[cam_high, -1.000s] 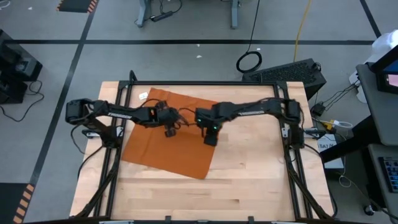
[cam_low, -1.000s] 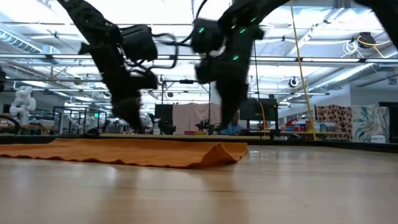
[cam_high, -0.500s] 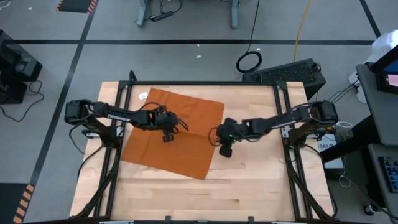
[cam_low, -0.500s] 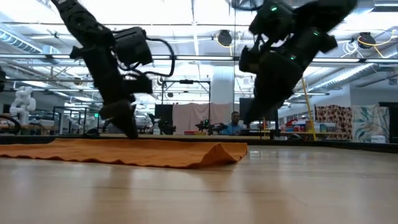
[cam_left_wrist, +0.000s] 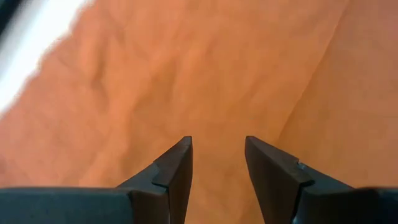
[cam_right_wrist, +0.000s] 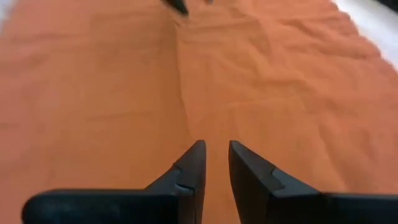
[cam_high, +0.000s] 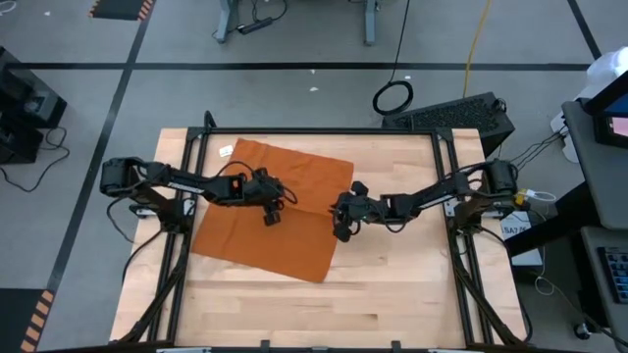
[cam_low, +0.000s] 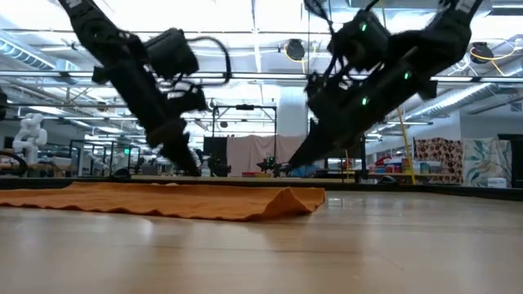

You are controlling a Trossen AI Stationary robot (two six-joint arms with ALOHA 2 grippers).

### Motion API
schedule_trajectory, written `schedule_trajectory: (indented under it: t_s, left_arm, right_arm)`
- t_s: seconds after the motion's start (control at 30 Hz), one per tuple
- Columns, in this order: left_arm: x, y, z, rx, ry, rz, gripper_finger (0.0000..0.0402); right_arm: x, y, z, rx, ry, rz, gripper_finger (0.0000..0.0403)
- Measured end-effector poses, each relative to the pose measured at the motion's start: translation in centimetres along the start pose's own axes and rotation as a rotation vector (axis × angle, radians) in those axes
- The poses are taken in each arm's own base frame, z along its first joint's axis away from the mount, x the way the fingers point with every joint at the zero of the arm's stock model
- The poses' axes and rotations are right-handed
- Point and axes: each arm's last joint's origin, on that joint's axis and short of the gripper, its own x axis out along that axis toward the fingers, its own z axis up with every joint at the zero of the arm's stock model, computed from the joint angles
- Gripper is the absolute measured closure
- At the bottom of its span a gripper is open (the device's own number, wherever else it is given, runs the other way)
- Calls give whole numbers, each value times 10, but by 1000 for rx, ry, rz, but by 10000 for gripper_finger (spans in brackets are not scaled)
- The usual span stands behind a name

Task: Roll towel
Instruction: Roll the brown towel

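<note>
The burnt-orange towel (cam_high: 245, 235) lies spread flat on the wooden table, with its small white tag (cam_high: 226, 151) at the far left corner. In the low view its near right edge (cam_low: 290, 200) makes a small hump. My left gripper (cam_high: 272, 214) is open just above the towel's middle (cam_left_wrist: 186, 74); its fingers point down. My right gripper (cam_high: 340, 230) stands low over the towel's right edge. It slants down toward the table's left, and its fingers are a narrow gap apart (cam_right_wrist: 216, 158). A crease (cam_right_wrist: 183, 93) runs across the cloth ahead of it.
Bare wood (cam_high: 392, 294) lies to the right of the towel and in front of it. Dark frame rails run along the table's left side (cam_high: 172, 275) and right side (cam_high: 466, 279). The two grippers are about a hand's width apart.
My right gripper has stayed near the towel's right edge. It has tipped from pointing down to slanting leftward. My left gripper has stayed over the towel's middle. The towel has not moved.
</note>
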Motion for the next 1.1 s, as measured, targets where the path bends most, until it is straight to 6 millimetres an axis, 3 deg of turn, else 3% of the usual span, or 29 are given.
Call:
schedule_trajectory:
  t_s: [0.07, 0.2, 0.3, 0.43, 0.67, 0.83, 0.97, 1.1]
  left_arm:
    - [-8, 2, 10, -2, -16, 0, 247]
    - [-25, 5, 11, 6, 25, 2, 247]
    - [-34, 7, 5, 6, 78, 8, 247]
    - [-35, 7, -13, -34, 190, 19, 247]
    - [-33, 1, -36, -101, 291, 24, 247]
    - [-35, -11, -40, -114, 299, 3, 247]
    - [-39, -25, -41, -102, 287, -48, 247]
    - [-45, -43, -43, -71, 282, -89, 247]
  right_arm:
    - [10, 1, -6, 4, -13, 2, 342]
    - [27, -1, -19, -7, -14, -4, 342]
    - [34, -6, -28, 23, 51, -19, 342]
    - [27, -11, -33, 33, 173, -42, 342]
    - [-13, -17, -28, -104, 376, -69, 342]
    - [-50, -25, -19, -166, 480, -65, 342]
    - [-82, -25, -2, -138, 416, -33, 342]
    - [-109, -7, 17, -102, 224, 78, 342]
